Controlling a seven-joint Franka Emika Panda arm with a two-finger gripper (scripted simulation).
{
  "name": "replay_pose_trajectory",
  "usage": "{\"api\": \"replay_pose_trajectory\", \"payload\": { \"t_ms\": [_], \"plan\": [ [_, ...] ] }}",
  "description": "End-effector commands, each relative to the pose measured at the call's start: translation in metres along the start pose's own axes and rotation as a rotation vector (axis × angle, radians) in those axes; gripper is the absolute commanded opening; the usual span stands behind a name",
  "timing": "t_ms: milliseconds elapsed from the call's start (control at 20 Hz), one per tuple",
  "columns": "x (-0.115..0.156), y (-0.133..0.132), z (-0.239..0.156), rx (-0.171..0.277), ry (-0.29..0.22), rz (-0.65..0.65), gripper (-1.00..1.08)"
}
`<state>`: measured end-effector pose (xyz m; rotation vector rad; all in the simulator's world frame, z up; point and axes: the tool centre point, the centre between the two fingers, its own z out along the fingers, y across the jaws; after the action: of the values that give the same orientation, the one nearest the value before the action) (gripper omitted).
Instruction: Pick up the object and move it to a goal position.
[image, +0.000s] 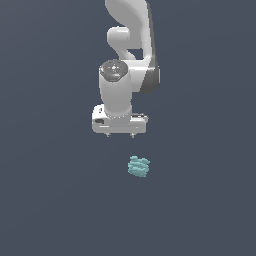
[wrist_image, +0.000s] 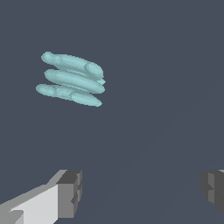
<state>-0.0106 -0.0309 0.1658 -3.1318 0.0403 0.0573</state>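
The object (image: 138, 166) is a small pale teal ridged blob lying on the dark grey floor, nearer the camera than the arm and a little to the exterior view's right of it. In the wrist view the object (wrist_image: 71, 79) shows as three stacked ridges, apart from the fingers. My gripper (image: 120, 135) hangs from the white arm above the floor, short of the object and not touching it. Its jaws stand wide apart and hold nothing. In the wrist view my gripper (wrist_image: 140, 192) shows two grey fingertips (wrist_image: 70, 192) with a wide gap between them.
The white arm's links (image: 125, 60) rise behind the gripper. The dark grey floor (image: 50, 200) spreads all around with nothing else on it in view.
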Motion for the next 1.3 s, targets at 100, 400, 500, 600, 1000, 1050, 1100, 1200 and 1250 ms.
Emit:
{"api": "replay_pose_trajectory", "payload": {
  "t_ms": [100, 400, 500, 600, 1000, 1050, 1100, 1200, 1250],
  "plan": [
    [0.0, 0.0, 0.0, -0.003, 0.001, -0.004, 1.0],
    [0.004, -0.002, -0.002, -0.029, 0.015, -0.037, 1.0],
    [0.004, -0.002, -0.002, -0.032, 0.016, -0.035, 1.0],
    [0.004, -0.002, -0.002, -0.032, 0.016, -0.034, 1.0],
    [0.008, -0.005, 0.0, -0.033, 0.015, -0.092, 1.0],
    [0.009, -0.006, 0.0, -0.033, 0.014, -0.106, 1.0],
    [0.011, -0.007, 0.001, -0.034, 0.014, -0.122, 1.0],
    [0.013, -0.009, 0.002, -0.035, 0.013, -0.158, 1.0],
    [0.015, -0.01, 0.003, -0.035, 0.013, -0.178, 1.0]
  ]
}}
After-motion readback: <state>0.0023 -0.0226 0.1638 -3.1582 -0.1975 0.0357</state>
